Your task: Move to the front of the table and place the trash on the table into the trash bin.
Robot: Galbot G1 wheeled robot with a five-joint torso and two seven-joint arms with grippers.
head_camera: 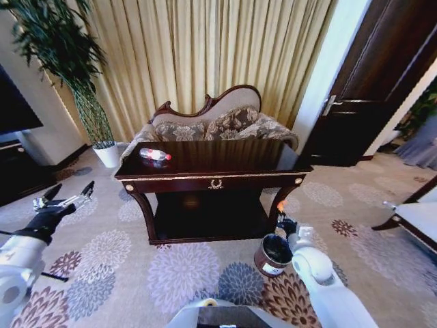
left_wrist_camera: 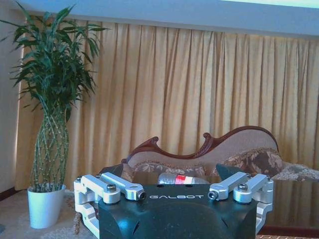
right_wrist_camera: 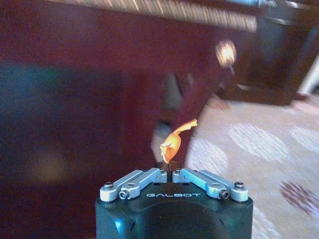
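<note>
your right gripper (right_wrist_camera: pixel 170 172) pinches the orange scrap (right_wrist_camera: pixel 173 143) just above the trash bin (head_camera: pixel 273 253); your left gripper (head_camera: pixel 68 197) hangs wide open; the bottle (head_camera: pixel 155 155) lies on the table (head_camera: pixel 225 176)

The surface (head_camera: pixel 232 156) lies bare apart from the bottle (head_camera: pixel 154 155) near its left end, open from above. The sofa (head_camera: pixel 218 123) crowds its far edge. Beside the front right leg (head_camera: pixel 283 199), the trash bin (head_camera: pixel 273 253) stands with open carpet around its mouth.
</note>
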